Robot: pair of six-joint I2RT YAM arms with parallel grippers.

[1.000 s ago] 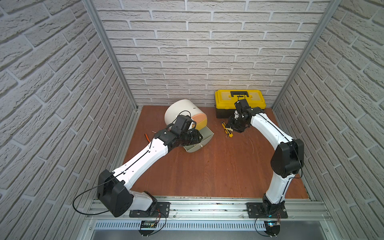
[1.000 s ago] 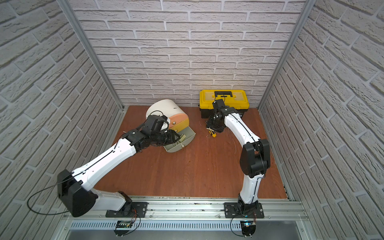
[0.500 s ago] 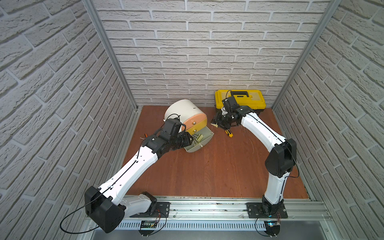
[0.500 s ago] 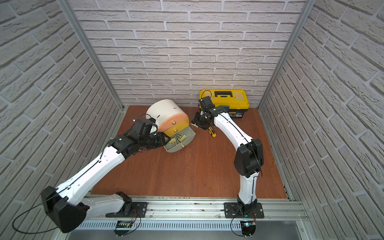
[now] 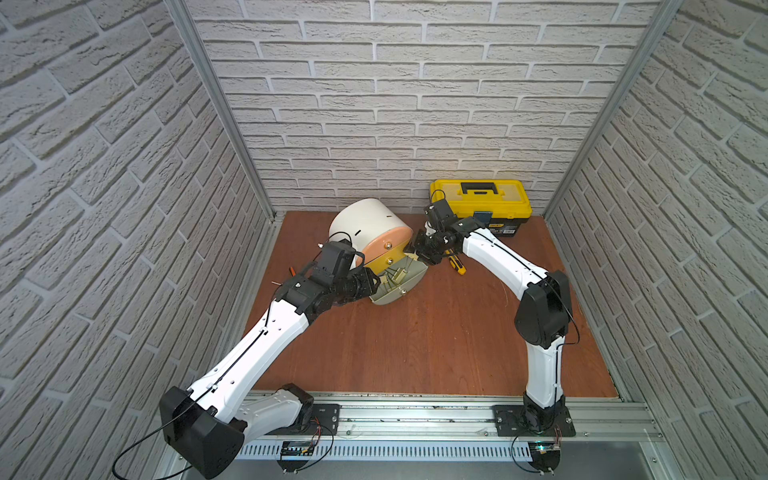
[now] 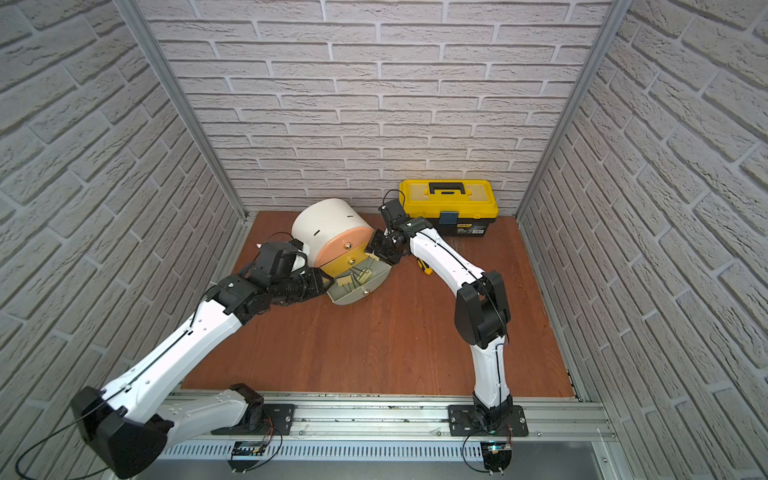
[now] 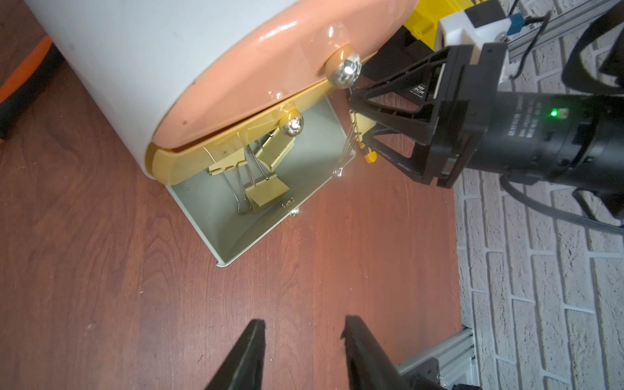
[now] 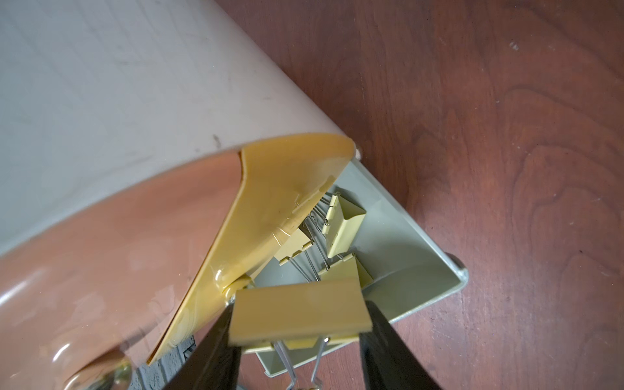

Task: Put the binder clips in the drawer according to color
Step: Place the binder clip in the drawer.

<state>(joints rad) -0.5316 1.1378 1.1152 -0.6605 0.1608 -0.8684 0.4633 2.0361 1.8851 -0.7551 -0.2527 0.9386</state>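
Note:
The drawer (image 5: 374, 224) is a white round-topped cabinet with peach and yellow fronts shut and its grey bottom tray (image 5: 417, 277) pulled out. Three pale yellow binder clips (image 8: 344, 226) lie in the tray, also seen in the left wrist view as binder clips (image 7: 266, 194). My right gripper (image 8: 300, 307) is shut on another pale yellow binder clip (image 8: 297, 304), wire handles hanging away from the wrist, above the tray's far right corner (image 5: 422, 253). My left gripper (image 7: 304, 322) is open and empty over bare wood, just short of the tray's left side (image 5: 372, 282).
A yellow-black toolbox (image 5: 482, 199) stands against the back wall on the right. A yellow-black utility knife (image 5: 455, 266) lies on the wood just under my right forearm. A small orange-black item (image 5: 292, 270) lies left of the cabinet.
My right gripper has carried the yellow clip left from beside the knife to over the open grey tray. My left gripper has drawn back from the drawer front.

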